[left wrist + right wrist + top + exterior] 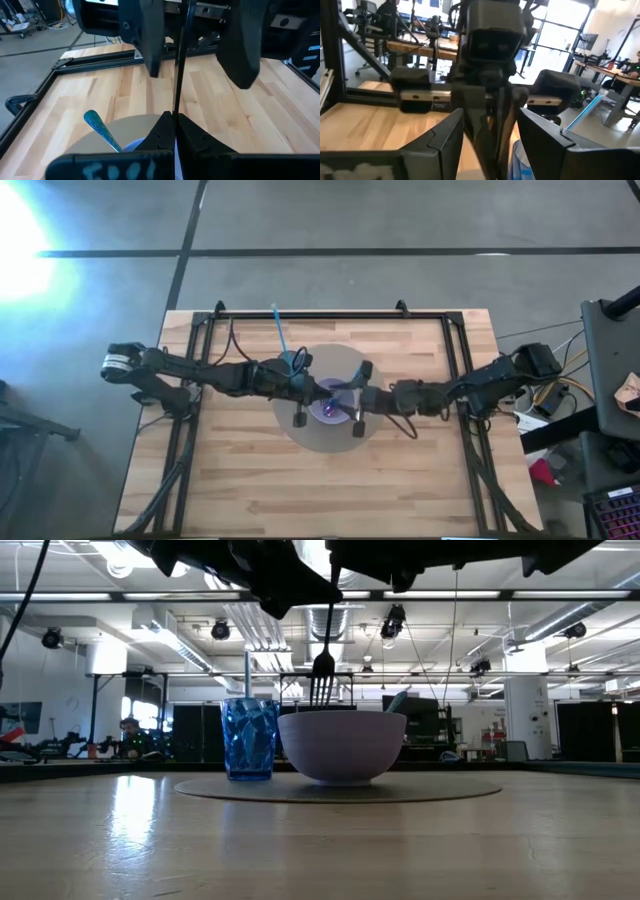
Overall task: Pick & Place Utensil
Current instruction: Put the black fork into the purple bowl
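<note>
Left gripper between spread jaws

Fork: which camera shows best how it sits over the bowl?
The low view: the fork hangs upright, tines down, at the rim of the bowl. The left wrist view shows only its thin handle pinched in the left claw. The high view and right wrist view barely show it behind the arms.

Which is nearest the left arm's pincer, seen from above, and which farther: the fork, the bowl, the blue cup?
From the left pincer:
1. Fork, clamped in that pincer, hanging tines down above the bowl.
2. Bowl, directly beneath, mid-mat.
3. Blue cup, beside the bowl, toward the left arm's base.
</note>
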Robot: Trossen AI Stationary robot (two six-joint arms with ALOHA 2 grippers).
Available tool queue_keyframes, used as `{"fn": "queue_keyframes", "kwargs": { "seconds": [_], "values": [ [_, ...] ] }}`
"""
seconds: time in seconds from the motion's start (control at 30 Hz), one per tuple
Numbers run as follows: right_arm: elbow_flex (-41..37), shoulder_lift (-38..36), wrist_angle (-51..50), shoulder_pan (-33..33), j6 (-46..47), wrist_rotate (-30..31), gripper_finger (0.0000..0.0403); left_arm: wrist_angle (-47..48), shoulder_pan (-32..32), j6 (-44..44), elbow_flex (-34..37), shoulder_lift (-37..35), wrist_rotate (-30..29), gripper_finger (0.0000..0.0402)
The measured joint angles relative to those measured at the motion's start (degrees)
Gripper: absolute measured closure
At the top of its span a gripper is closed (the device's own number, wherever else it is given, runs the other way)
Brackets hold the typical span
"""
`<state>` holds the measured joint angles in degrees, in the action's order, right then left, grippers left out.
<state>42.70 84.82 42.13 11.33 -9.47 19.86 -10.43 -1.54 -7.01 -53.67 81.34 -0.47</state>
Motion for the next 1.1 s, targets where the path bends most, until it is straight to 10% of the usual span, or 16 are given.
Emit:
{"fn": "queue_keyframes", "kwargs": {
  "seconds": [0.2, 0.5, 1.1],
  "values": [
    [0.92, -0.69, -2.01, -1.14, 1.39, 0.02, 0.0241, 0.33, 0.00, 0.00, 0.07, 0.00, 0.02, 0.0401],
    [0.94, -1.97, -6.71, -2.94, 4.86, -0.93, 0.0383, 0.25, 0.11, -0.03, 0.20, 0.00, -0.33, 0.0401],
    [0.94, -2.10, -6.84, -3.76, 7.23, -0.52, 0.0394, 0.18, 0.10, -2.23, 0.20, 0.00, -1.02, 0.0319]
  ]
}}
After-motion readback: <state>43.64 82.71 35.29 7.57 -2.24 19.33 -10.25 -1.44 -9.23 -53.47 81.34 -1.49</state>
